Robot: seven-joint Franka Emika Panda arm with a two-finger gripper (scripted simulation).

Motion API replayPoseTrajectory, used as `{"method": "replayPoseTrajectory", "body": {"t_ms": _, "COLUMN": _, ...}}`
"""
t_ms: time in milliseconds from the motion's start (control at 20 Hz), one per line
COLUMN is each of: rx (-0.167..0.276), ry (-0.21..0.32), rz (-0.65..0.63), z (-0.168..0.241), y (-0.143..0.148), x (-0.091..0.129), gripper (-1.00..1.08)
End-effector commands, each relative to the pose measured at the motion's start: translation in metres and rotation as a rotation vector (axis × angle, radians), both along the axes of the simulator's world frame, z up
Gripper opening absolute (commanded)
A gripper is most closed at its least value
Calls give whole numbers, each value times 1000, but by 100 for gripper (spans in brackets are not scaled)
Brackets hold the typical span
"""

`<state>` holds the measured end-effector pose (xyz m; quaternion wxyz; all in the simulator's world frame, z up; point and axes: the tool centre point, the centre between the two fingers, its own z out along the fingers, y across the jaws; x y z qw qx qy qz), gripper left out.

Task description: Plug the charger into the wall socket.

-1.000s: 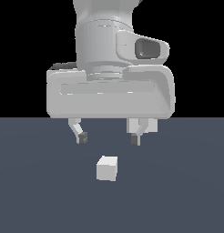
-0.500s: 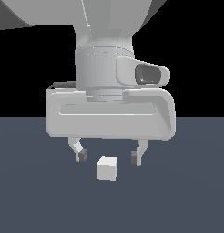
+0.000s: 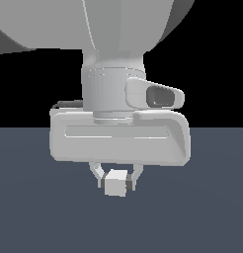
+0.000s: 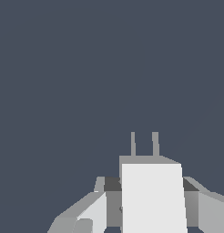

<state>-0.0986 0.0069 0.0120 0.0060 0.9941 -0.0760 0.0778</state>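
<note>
Compared with the frame half a second earlier, you see the fingers, which then stood spread to either side of the small plain white cube-like charger point(image 3: 116, 183), now drawn in against its two flanks. The arm's body also fills more of the exterior view, and the wide white hand housing sits lower in the picture.

The hand point(image 3: 115, 184) points straight down from the wrist, with the housing level and the camera pod projecting toward the exterior view's right. Its fingers point(image 3: 98, 174) are closed to the width of the charger and grip it from both sides; only short finger lengths show below the housing.

The charger sits between the fingertips, just below the housing, on the dark grey-blue tabletop point(image 3: 212, 217). It still rests on the tabletop.

In the wrist view, the charger point(image 4: 152, 198) fills the lower centre, with two thin grey prongs point(image 4: 144, 144) projecting from its far end, side by side.
</note>
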Motion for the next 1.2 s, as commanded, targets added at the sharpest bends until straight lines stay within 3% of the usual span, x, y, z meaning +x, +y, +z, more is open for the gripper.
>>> {"method": "replayPoseTrajectory", "body": {"t_ms": 0, "rx": 0, "ry": -1, "rz": 0, "z": 0, "y": 0, "x": 0, "gripper": -100}}
{"method": "replayPoseTrajectory", "body": {"t_ms": 600, "rx": 0, "ry": -1, "rz": 11, "z": 2, "y": -4, "x": 2, "gripper": -100}}
{"method": "replayPoseTrajectory", "body": {"t_ms": 1150, "rx": -2, "ry": -2, "rz": 110, "z": 23, "y": -36, "x": 17, "gripper": -100}}
